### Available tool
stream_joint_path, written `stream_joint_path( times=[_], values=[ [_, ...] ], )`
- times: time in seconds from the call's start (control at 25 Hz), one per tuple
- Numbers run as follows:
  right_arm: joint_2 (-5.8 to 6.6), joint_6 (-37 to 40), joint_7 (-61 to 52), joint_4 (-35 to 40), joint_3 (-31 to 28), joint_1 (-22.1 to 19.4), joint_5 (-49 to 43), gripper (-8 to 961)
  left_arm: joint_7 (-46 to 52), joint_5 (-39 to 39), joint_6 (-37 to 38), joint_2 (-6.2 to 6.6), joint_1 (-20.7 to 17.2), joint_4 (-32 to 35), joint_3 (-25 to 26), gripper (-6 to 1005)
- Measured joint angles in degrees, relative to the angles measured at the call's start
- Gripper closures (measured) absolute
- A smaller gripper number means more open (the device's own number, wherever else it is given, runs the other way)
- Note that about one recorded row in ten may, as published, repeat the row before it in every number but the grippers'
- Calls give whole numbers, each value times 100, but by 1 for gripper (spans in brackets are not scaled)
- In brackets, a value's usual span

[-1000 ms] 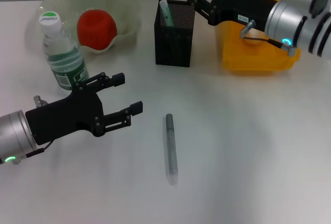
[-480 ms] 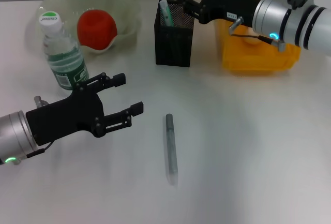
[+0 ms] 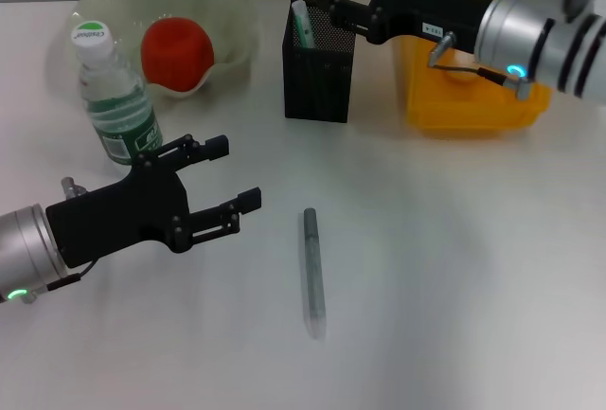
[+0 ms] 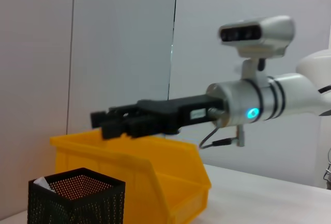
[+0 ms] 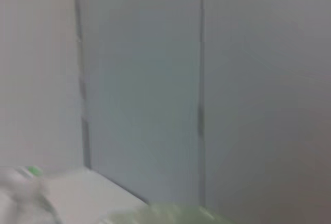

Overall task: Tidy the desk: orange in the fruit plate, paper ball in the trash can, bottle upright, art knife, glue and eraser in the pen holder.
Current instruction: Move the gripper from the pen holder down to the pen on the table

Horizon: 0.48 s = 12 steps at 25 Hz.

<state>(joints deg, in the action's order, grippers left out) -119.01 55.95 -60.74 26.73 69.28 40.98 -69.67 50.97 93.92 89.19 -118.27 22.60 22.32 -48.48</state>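
Lower centre, a slim grey art knife lies flat on the table, not yet collected. My left gripper, lower left, hovers open and empty. Upper left: the ribbed clear bottle stands upright, and the orange sits in the scalloped fruit plate. My right gripper, fingers parted, hangs over the black mesh pen holder, beside the yellow trash can, probably after a drop.

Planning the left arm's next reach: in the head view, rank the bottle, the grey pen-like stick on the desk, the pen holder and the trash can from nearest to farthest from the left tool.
From the left tool:
1. Grey stick, just to its right on the desk.
2. Bottle, upright behind it, close to the stick's rank.
3. Pen holder, farther back and right.
4. Trash can, far right.
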Motion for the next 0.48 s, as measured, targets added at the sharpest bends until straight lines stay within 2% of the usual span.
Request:
stream_joint_path(
  times=[0.12,0.16,0.2,0.32,0.36,0.48],
  values=[
    [39,457,-342,245,-5,-189,-19,325,11,13,2,9,-1,1,-17,214],
    [113,966,-631,455,-7,-370,-48,324,13,25,3,14,-1,8,-35,214],
    [113,966,-631,455,-7,-370,-48,324,14,46,5,20,-1,17,-51,214],
    [258,1749,-1031,684,-18,-560,-244,323,15,65,8,28,-6,24,-65,214],
    [363,2189,-1317,802,-73,-608,-560,323,27,96,14,48,-14,26,-68,214],
    [433,2665,-1740,1070,-251,-590,-1586,322,89,136,82,139,-45,29,-72,214]
  ],
)
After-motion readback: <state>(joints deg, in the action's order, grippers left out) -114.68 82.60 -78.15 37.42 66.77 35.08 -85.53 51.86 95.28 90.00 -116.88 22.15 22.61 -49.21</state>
